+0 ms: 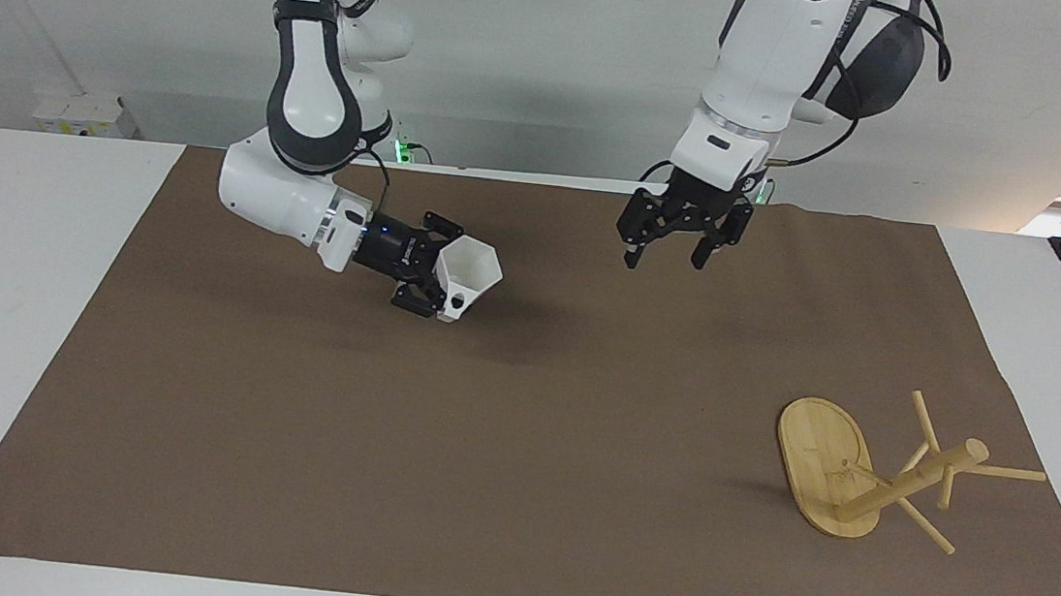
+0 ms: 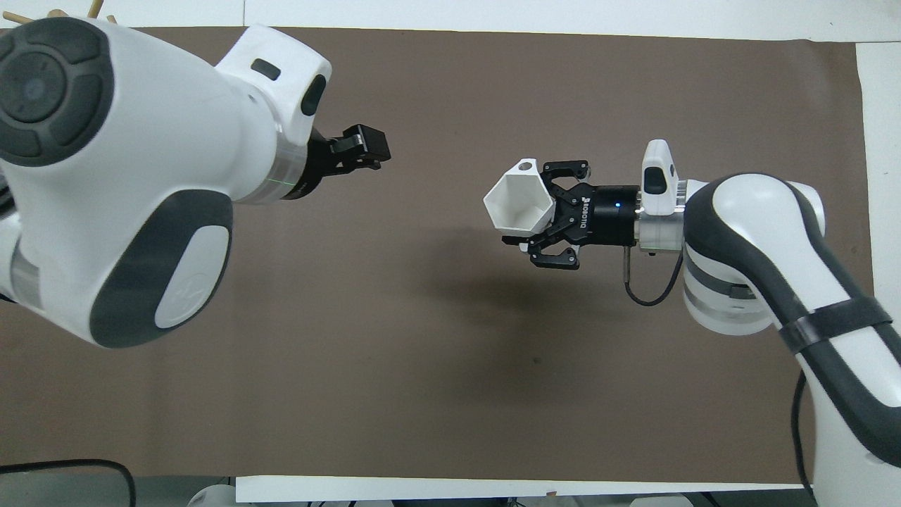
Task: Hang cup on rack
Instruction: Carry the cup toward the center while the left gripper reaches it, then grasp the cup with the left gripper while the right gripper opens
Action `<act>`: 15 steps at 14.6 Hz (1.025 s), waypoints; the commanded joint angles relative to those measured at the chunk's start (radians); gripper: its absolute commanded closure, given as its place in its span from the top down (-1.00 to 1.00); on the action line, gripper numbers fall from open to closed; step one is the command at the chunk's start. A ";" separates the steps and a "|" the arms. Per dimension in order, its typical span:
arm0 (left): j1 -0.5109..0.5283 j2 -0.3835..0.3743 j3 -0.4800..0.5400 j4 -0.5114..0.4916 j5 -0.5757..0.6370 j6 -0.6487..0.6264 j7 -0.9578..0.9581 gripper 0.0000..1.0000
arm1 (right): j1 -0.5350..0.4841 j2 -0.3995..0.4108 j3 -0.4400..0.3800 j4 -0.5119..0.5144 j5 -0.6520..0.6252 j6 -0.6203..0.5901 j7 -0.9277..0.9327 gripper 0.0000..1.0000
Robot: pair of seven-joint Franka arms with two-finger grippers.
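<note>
facing high, overhead steep (shared mat (image 1: 512, 491))

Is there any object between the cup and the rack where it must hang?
Only the left end effector, open over the mat, hangs between the cup, held by the right end effector, and the rack.
</note>
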 commanded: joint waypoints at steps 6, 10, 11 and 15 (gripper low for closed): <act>-0.098 0.086 0.011 0.029 -0.104 0.017 -0.120 1.00 | 0.084 0.014 -0.004 0.034 0.071 0.074 0.029 -0.58; -0.099 0.089 0.008 -0.010 -0.156 0.038 -0.113 0.99 | 0.084 0.018 -0.004 0.053 0.071 0.071 0.046 -0.57; -0.101 0.092 0.008 -0.022 -0.158 0.062 -0.113 0.99 | 0.084 0.015 -0.004 0.053 0.071 0.069 0.046 -0.57; -0.137 0.106 0.013 -0.042 -0.166 0.095 -0.133 -1.00 | 0.086 0.015 -0.004 0.057 0.071 0.072 0.058 -0.55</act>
